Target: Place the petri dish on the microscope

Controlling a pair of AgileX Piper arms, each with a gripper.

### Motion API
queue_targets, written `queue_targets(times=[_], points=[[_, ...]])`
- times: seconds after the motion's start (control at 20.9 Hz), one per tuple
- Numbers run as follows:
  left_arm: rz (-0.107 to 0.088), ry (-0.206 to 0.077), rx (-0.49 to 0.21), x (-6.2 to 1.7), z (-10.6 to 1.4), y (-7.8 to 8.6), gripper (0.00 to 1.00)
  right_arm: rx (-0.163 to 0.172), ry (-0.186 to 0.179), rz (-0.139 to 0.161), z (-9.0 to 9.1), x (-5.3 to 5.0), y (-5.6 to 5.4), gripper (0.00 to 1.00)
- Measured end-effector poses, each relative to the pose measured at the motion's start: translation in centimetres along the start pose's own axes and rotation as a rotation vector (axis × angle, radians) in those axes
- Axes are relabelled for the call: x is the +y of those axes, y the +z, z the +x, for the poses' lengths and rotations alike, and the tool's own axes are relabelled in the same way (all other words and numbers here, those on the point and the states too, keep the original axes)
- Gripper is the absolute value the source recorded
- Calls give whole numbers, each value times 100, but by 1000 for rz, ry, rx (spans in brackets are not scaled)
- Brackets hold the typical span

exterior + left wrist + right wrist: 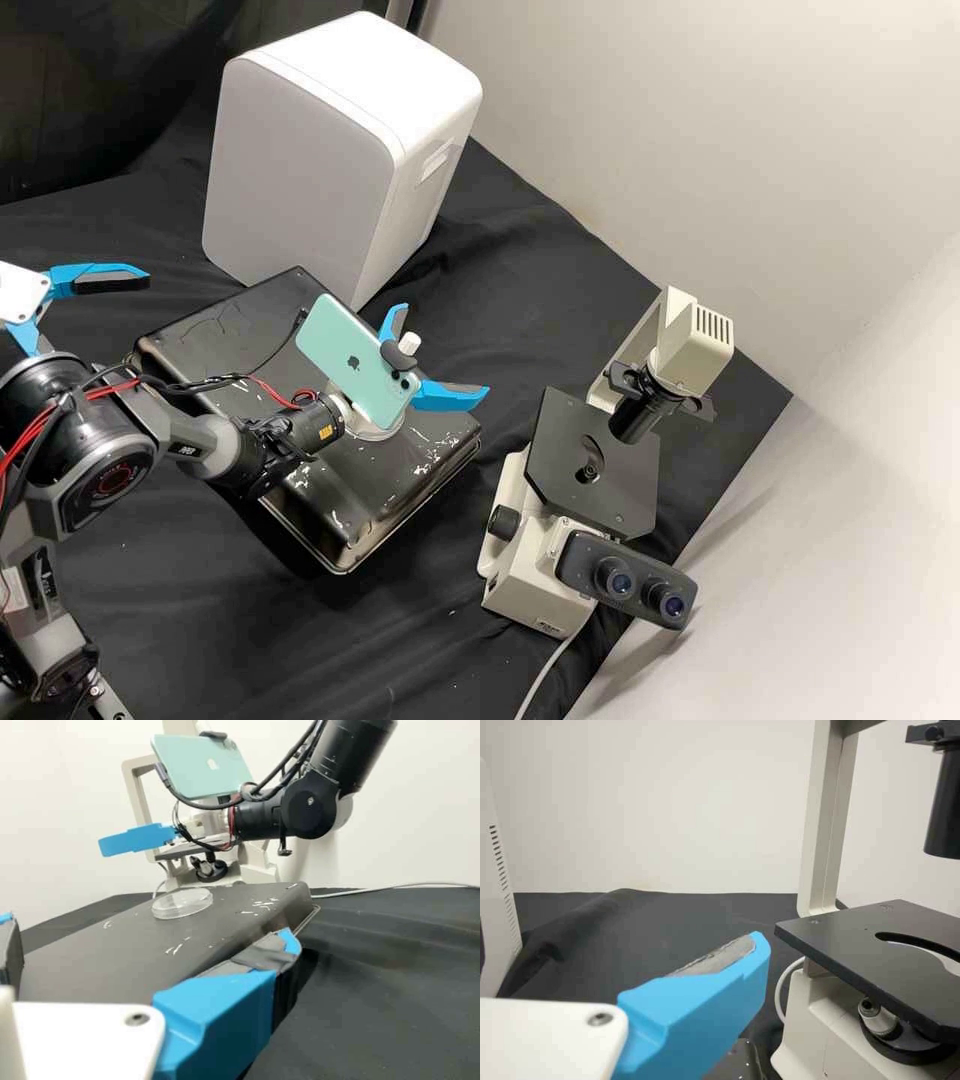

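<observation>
Petri dish [182,902] lies flat on dark scuffed tray [330,500], below right pincer [442,352], whose fingers are spread and clear of the dish. Mint phone [355,360] is mounted on that wrist. Microscope [560,520] stands just beside tray on black worktop [500,250]. Left pincer [85,310] is spread too, well apart from dish.

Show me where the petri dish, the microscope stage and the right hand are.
petri dish [182,902], left wrist view, middle of the clear dish.
microscope stage [625,490], high view, bare black plate near the opening.
right hand [447,349], high view, midway between its blue fingertips.
</observation>
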Motion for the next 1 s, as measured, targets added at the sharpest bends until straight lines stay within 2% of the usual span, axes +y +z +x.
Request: queue_targets(times=[0.43,0.62,0.76,0.81,0.91,1.0], points=[[-2,-4,0,-7,2,-1,100,-1,-1,2,-28,-8,10,100],[-4,-10,-2,-18,7,1,100,-20,-14,39,-240,-17,54,100],[-4,-10,-3,-18,7,3,100,12,-1,60,-442,-16,50,100],[-4,-10,-3,-18,7,3,100,24,-1,60,-507,-23,48,100],[-5,-10,-7,-18,9,10,100,24,-1,60,-611,-49,77,100],[-5,-10,-13,-18,11,21,100,19,-21,60,-691,-106,102,100]])
